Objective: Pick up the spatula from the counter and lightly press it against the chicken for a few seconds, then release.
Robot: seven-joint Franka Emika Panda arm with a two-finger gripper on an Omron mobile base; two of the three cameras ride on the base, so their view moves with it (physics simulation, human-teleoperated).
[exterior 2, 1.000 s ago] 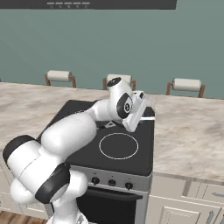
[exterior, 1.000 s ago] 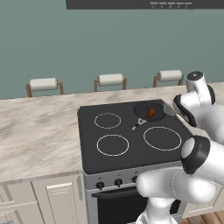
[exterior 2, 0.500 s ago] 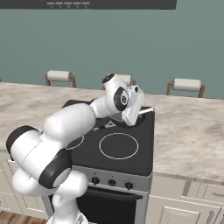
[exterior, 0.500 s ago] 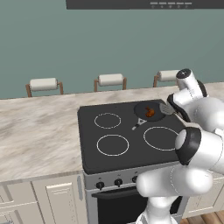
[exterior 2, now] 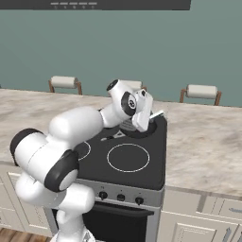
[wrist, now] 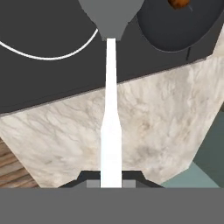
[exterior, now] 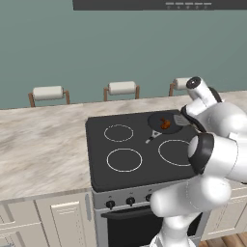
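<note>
My gripper (wrist: 111, 181) is shut on the white handle of the spatula (wrist: 110, 109), whose grey blade points away from me over the black stovetop (wrist: 52, 30). A dark pan (wrist: 179, 30) lies just to the blade's right in the hand view, with the brown chicken (wrist: 179, 3) in it, apart from the blade. In the left base view the spatula (exterior: 181, 119) hangs at the right rim of the pan (exterior: 157, 120), close to the chicken (exterior: 165, 124). In the right base view the gripper (exterior 2: 142, 113) hovers over the stove's far right corner, the spatula (exterior 2: 156, 115) sticking out beside it.
The stove (exterior: 130, 144) has several burner rings and knobs on its front. Marble counter (exterior: 43, 144) runs on both sides of it. Three stools (exterior: 121, 88) stand behind the counter. My own arm fills the space right of the stove in the left base view.
The hand has only edged slightly further toward the pan, carrying the spatula, and the blade still hangs by the pan's rim. The jaws have stayed shut.
</note>
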